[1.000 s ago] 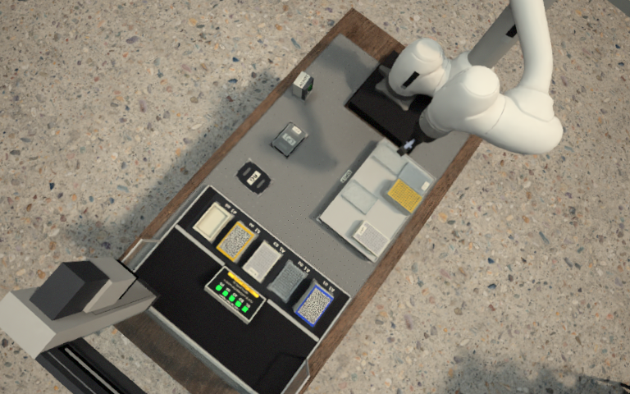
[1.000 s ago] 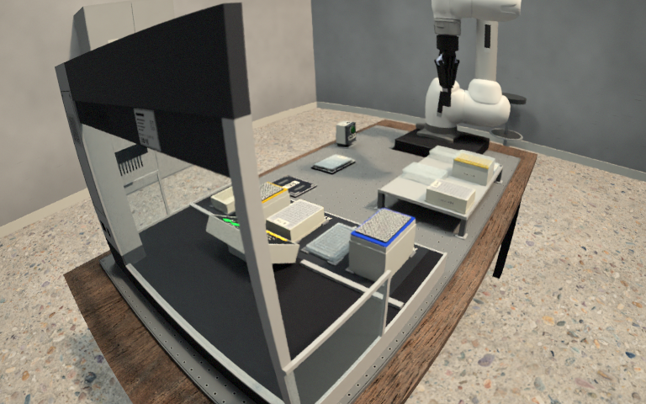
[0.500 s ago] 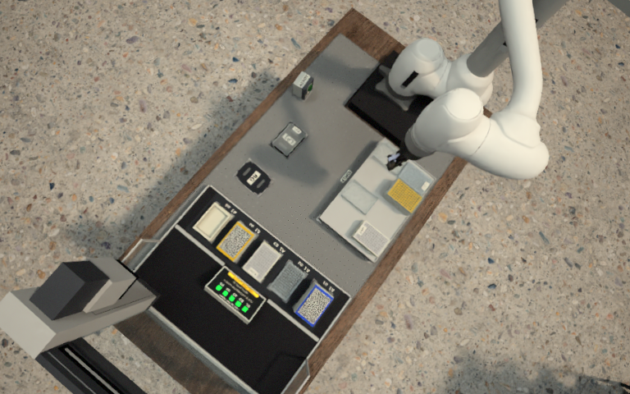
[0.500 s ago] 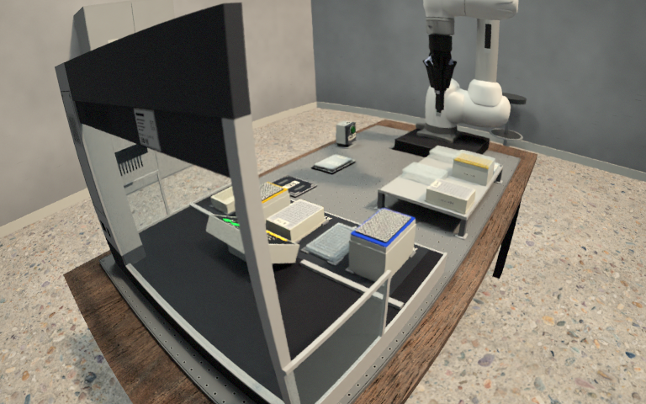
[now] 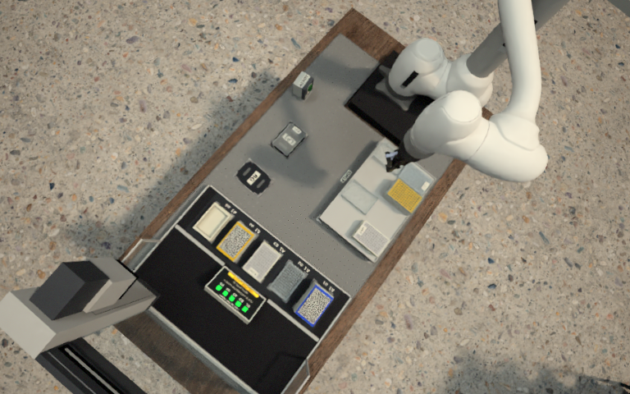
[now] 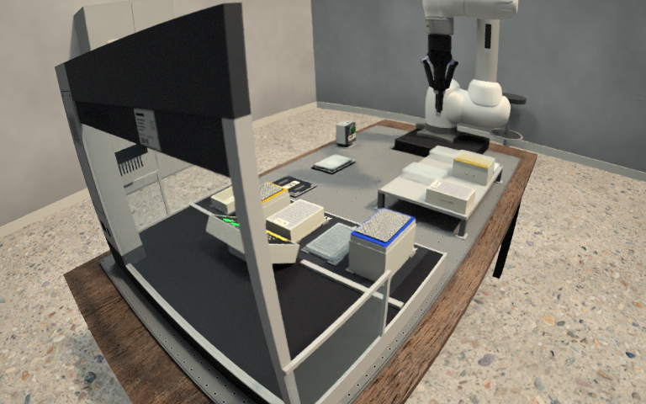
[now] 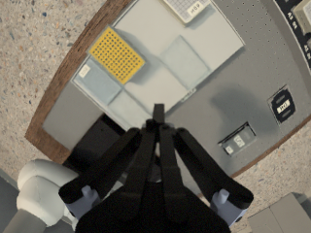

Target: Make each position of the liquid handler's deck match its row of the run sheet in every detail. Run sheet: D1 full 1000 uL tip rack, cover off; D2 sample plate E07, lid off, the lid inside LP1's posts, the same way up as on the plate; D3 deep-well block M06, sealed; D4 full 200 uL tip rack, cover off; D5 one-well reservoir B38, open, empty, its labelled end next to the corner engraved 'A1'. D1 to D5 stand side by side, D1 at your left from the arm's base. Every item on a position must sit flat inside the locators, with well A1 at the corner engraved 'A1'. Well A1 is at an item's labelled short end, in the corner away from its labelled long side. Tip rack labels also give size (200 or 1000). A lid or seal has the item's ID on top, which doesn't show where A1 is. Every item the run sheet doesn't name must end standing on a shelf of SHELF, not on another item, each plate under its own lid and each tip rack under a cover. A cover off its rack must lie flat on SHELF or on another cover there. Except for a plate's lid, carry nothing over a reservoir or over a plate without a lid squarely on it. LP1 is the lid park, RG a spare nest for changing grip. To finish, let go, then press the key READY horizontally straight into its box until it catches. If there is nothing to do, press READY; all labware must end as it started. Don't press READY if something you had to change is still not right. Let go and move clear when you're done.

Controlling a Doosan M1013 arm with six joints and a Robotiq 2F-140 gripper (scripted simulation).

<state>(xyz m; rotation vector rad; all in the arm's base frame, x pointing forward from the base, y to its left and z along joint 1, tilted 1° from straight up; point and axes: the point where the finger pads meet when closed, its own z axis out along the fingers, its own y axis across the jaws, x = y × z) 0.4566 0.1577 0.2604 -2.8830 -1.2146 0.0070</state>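
My gripper (image 5: 391,163) (image 6: 438,108) (image 7: 158,111) is shut and empty. It hangs high above the shelf's near corner, close to the arm's base. On the deck stand a blue-rimmed tip rack (image 5: 313,304) (image 6: 383,225), a clear plate (image 5: 287,281) (image 6: 330,241), a white sealed block (image 5: 262,261) (image 6: 295,216), a yellow-rimmed tip rack (image 5: 235,240) (image 6: 271,190) and a cream reservoir (image 5: 212,222) (image 6: 223,199). A lid (image 5: 289,139) (image 6: 333,163) (image 7: 236,139) lies in the lid park. The READY key box (image 5: 303,84) (image 6: 346,132) stands at the table's far edge.
The shelf (image 5: 345,218) (image 6: 410,193) (image 7: 214,33) bears a yellow tip rack (image 5: 404,195) (image 6: 473,164) (image 7: 117,54), a white block (image 5: 370,238) (image 6: 450,193) and flat clear covers (image 5: 358,196). The spare nest RG (image 5: 251,174) (image 6: 294,186) (image 7: 283,101) is bare. The handler's frame (image 6: 247,199) overhangs the deck.
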